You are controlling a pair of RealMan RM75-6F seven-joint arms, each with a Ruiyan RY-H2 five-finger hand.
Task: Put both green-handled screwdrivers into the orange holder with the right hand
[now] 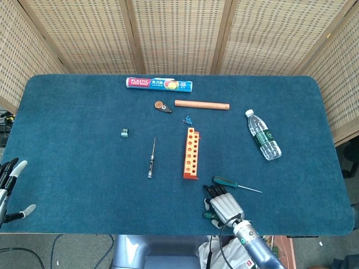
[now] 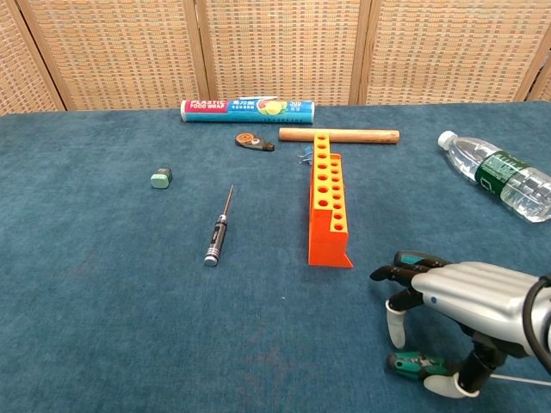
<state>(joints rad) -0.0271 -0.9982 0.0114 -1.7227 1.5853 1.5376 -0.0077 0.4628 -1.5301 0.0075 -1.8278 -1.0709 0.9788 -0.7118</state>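
The orange holder [image 1: 190, 152] [image 2: 327, 202] stands upright mid-table, its holes showing empty. One green-handled screwdriver [image 1: 224, 181] [image 2: 422, 257] lies on the cloth just right of the holder's near end, shaft pointing right. The second green-handled screwdriver [image 1: 207, 214] [image 2: 413, 362] lies by the front edge. My right hand [image 1: 223, 206] [image 2: 456, 297] hovers over that one, fingers arched down and apart, with the thumb tip beside the handle and nothing gripped. My left hand [image 1: 8, 188] hangs open at the table's left front corner.
A black screwdriver [image 1: 151, 160] lies left of the holder. At the back are a plastic wrap box [image 1: 159, 84], a wooden dowel [image 1: 202, 105], a small tape measure [image 1: 162, 106] and a blue clip [image 1: 187, 119]. A water bottle [image 1: 263, 134] lies right; a small green block [image 1: 124, 133] sits left.
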